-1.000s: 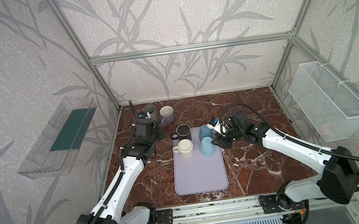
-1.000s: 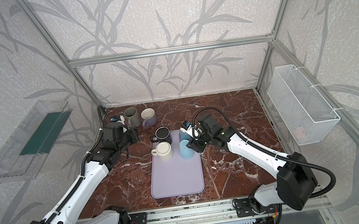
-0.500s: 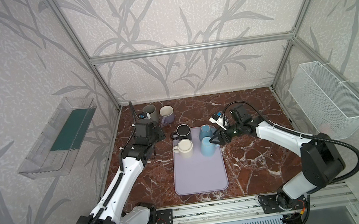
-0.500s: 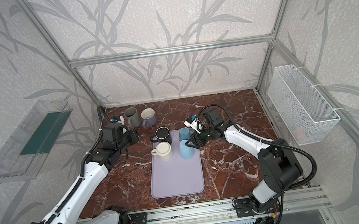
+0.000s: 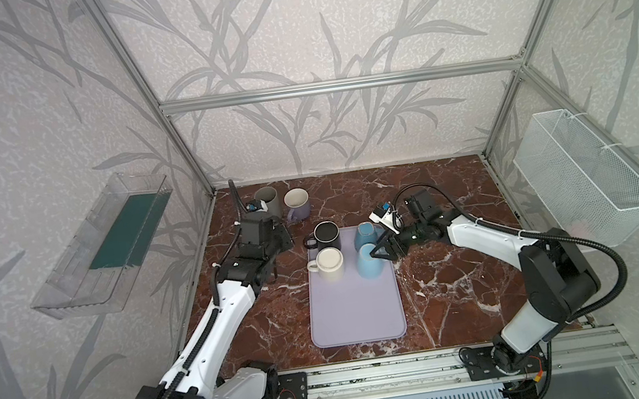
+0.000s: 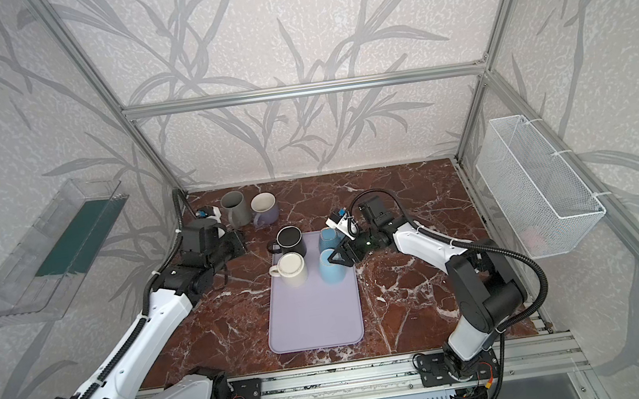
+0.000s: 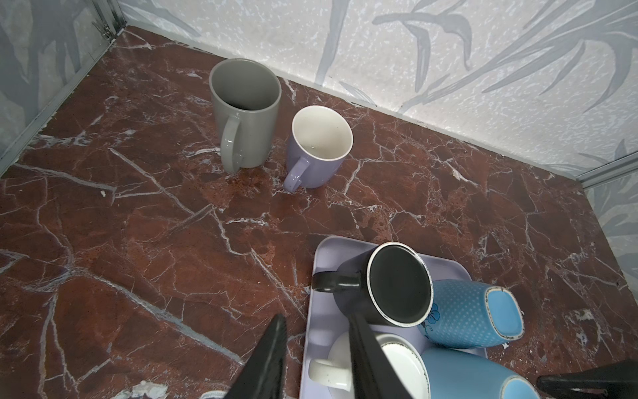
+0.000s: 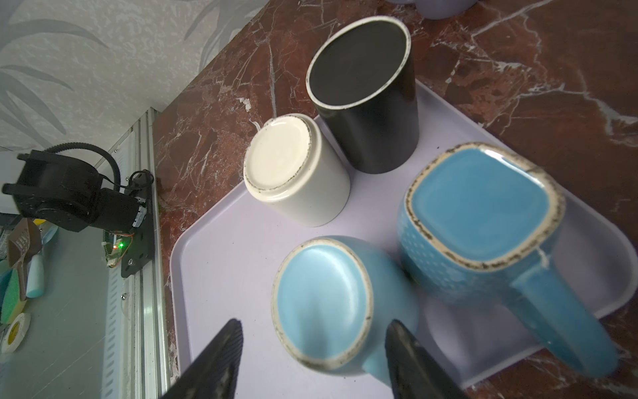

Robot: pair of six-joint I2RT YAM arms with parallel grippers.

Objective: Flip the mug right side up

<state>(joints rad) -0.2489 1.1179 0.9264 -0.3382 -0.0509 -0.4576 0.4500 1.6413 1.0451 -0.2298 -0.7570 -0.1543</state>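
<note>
We see the light blue mug [image 8: 321,300] standing mouth-down on the lilac tray [image 8: 221,262], its base up and its long axis vertical. It sits between the spread fingers of our right gripper [image 8: 314,324], which flank it without clamping. Just beyond those fingertips stand a dotted blue mug [image 8: 480,207] and a cream mug [image 8: 279,162], both base-up, and a black mug [image 8: 359,62]. Our left gripper [image 7: 317,316], jaws slightly apart and empty, hangs at the tray's edge near the cream mug. Under everything lies a red-brown marble table [image 5: 466,273], enclosed by leaf-patterned walls [image 5: 307,22].
</note>
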